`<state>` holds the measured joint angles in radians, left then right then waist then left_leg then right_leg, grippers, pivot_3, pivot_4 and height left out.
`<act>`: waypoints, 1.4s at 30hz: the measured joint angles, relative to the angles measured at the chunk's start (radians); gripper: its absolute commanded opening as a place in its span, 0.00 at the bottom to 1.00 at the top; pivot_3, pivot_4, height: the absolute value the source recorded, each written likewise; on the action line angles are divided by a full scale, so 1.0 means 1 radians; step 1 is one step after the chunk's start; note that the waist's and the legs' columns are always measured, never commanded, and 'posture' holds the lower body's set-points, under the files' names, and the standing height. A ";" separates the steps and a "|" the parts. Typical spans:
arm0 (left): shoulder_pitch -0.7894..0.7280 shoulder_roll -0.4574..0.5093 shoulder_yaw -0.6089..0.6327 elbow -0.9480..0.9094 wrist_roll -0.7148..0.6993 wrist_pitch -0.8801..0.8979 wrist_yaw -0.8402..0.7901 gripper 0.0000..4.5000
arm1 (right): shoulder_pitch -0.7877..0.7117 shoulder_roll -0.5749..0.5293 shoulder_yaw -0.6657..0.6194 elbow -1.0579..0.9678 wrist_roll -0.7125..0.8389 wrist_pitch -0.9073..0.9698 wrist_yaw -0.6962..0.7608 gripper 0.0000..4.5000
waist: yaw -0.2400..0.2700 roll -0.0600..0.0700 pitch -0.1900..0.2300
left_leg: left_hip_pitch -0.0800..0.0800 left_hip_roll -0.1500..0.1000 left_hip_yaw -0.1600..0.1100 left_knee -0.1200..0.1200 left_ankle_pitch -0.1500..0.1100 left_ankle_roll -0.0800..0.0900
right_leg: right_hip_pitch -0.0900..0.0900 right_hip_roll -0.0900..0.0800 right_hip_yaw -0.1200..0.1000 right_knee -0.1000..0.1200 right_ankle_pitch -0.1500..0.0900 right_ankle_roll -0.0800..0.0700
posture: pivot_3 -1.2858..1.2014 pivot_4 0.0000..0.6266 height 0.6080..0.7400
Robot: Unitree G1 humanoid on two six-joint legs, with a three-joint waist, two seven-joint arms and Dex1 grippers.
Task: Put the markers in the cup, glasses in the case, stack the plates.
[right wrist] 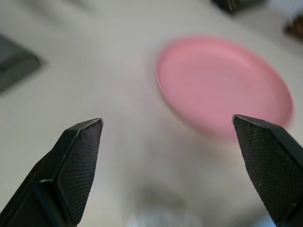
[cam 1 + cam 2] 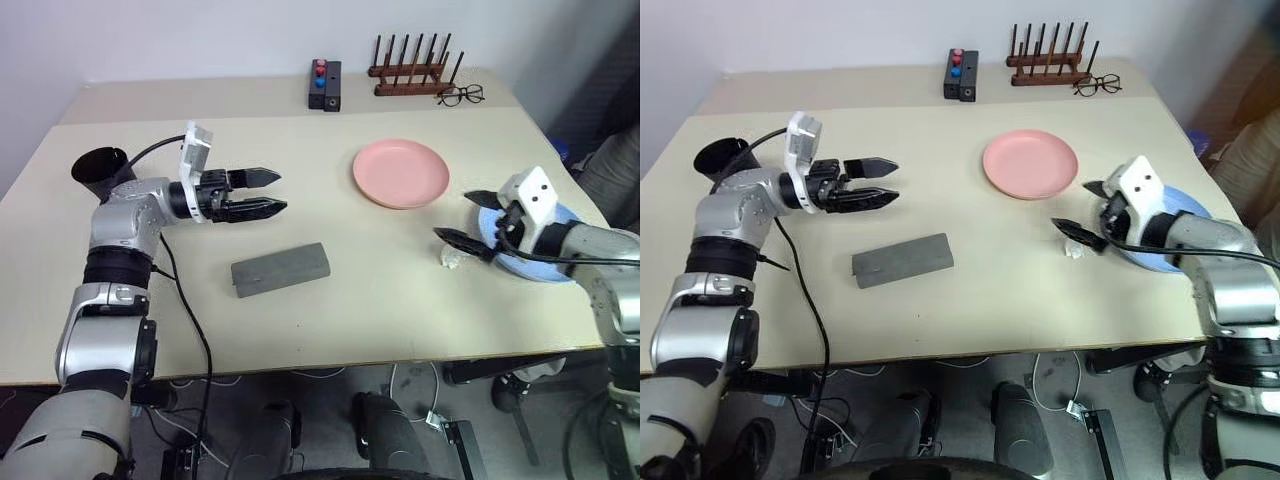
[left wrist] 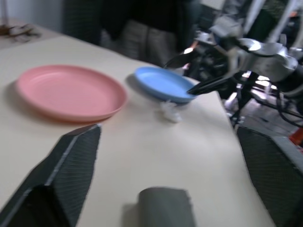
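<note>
The grey case lies shut in the middle of the table. Just above and behind it my left gripper hovers open with nothing in it, pointing toward the salmon pink plate. The black cup stands at the left edge, behind my left arm. At the right edge lies the light blue plate. My right gripper stands open and empty at that plate's near rim. The markers are out of view.
A small white crumpled scrap lies beside the blue plate. At the back stand a wooden peg rack, thin clear-lens spectacles and a black box with red and blue buttons.
</note>
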<state>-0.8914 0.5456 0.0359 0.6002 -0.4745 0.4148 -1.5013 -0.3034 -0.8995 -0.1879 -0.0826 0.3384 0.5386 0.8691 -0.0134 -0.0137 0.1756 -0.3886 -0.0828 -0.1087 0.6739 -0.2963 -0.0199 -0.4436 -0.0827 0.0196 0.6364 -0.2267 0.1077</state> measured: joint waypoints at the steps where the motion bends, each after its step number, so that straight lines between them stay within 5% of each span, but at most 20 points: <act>1: 0.010 0.001 0.000 -0.028 -0.006 0.013 -0.006 1.00 | 0.033 -0.037 -0.011 0.003 -0.008 0.018 0.003 1.00 | 0.001 0.000 0.000 | 0.000 0.000 0.000 0.000 -0.001 0.001 | 0.000 0.000 0.000 0.000 0.000 0.000 | 0.52 0.24 1.00; 12: 0.057 0.005 -0.009 -0.172 -0.040 0.039 -0.060 1.00 | 0.113 -0.078 -0.002 0.100 -0.096 0.054 -0.039 1.00 | 0.001 0.001 0.000 | 0.000 0.000 0.001 0.007 -0.003 0.005 | 0.001 0.000 0.001 0.004 0.000 0.000 | 0.52 0.24 1.00; 15: 0.067 0.009 -0.009 -0.187 -0.039 0.026 -0.060 1.00 | 0.102 -0.076 0.029 0.134 -0.121 0.060 -0.049 0.81 | 0.002 0.001 0.000 | 0.000 0.000 0.001 0.007 -0.003 0.005 | 0.001 0.000 0.001 0.004 0.000 0.000 | 0.52 0.24 1.00; 22: 0.110 0.022 -0.008 -0.222 -0.039 0.008 -0.047 1.00 | 0.062 -0.075 0.066 0.202 -0.161 0.066 -0.059 0.00 | 0.003 0.001 -0.001 | 0.000 0.000 0.001 0.007 -0.003 0.005 | 0.001 0.000 0.001 0.004 0.000 0.000 | 0.52 0.24 1.00; 31: 0.131 0.022 0.029 -0.222 -0.038 -0.012 0.046 1.00 | -0.082 -0.044 0.091 0.234 -0.199 0.030 -0.097 0.00 | -0.002 0.001 -0.001 | 0.000 0.000 0.001 0.007 -0.003 0.004 | 0.000 0.000 0.001 0.004 0.000 0.000 | 0.52 0.24 1.00; 42: 0.220 0.031 0.106 -0.270 -0.014 -0.062 0.285 1.00 | -0.496 0.232 0.248 0.386 -0.276 -0.184 -0.150 0.00 | -0.004 0.002 0.000 | 0.000 0.000 0.002 0.006 0.000 0.000 | -0.001 0.000 0.002 0.004 0.000 0.000 | 0.52 0.24 1.00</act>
<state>-0.6718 0.5767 0.1417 0.3297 -0.4885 0.3533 -1.2162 -0.7999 -0.6675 0.0598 0.3037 0.0620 0.3549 0.7189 -0.0169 -0.0119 0.1752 -0.3888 -0.0826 -0.1071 0.6802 -0.2965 -0.0203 -0.4442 -0.0832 0.0217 0.6408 -0.2267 0.1077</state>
